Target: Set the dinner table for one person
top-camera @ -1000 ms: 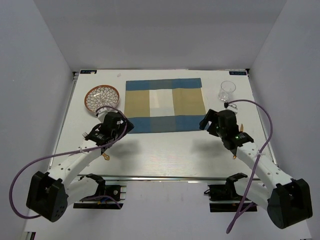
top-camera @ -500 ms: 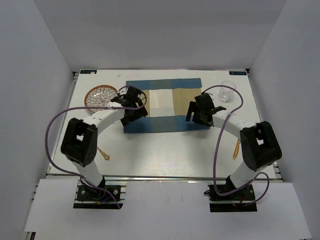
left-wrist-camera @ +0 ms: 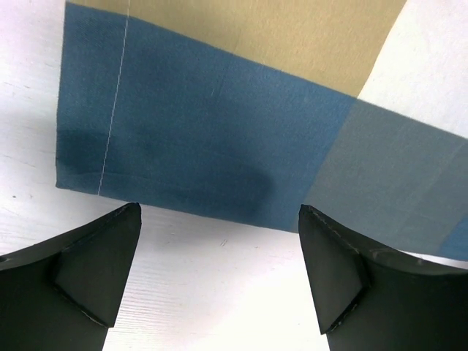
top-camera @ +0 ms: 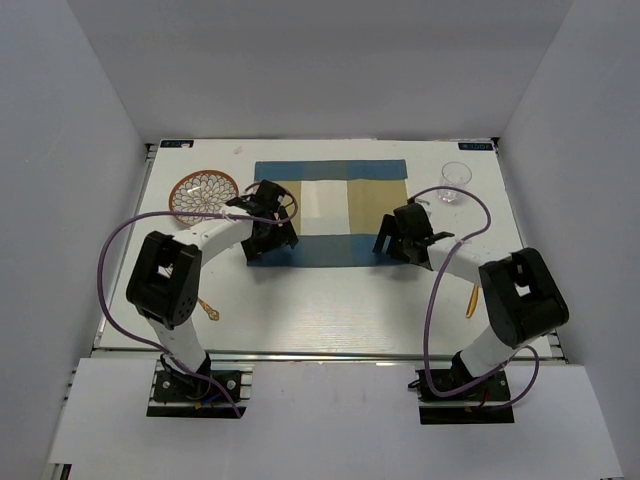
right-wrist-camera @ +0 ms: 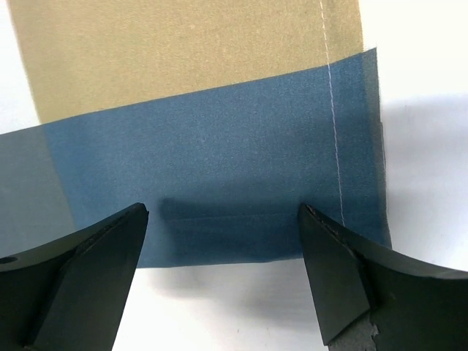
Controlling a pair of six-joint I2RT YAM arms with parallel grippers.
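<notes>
Cloth placemat (top-camera: 330, 212), checked in blue and tan with a pale middle, lies flat on the far half of the white surface (top-camera: 340, 310), the broad tabletop with metal rails that carries everything here. Both arms reach in over the placemat's near edge, one toward each end.

The left fingers (top-camera: 266, 243) hang by the near left corner. In the left wrist view they are spread wide with nothing between them. Their tips sit over bare surface just short of the blue band, and the corner with its white stitch line lies left of the gap. The right fingers (top-camera: 396, 243) hang by the near right corner, likewise parted wide and holding nothing. In the right wrist view the blue band spans the gap, and a faint crease runs along it close to the near edge. Whether either pair of tips touches the surface cannot be told.

A round patterned plate (top-camera: 204, 195) lies at the far left, just beside the placemat. A clear glass (top-camera: 455, 180) stands upright at the far right, apart from the cloth. A gold utensil (top-camera: 208, 308) lies near the left arm, and another (top-camera: 472, 298) lies at the right, partly hidden by that arm. Their kind is too small to tell.
</notes>
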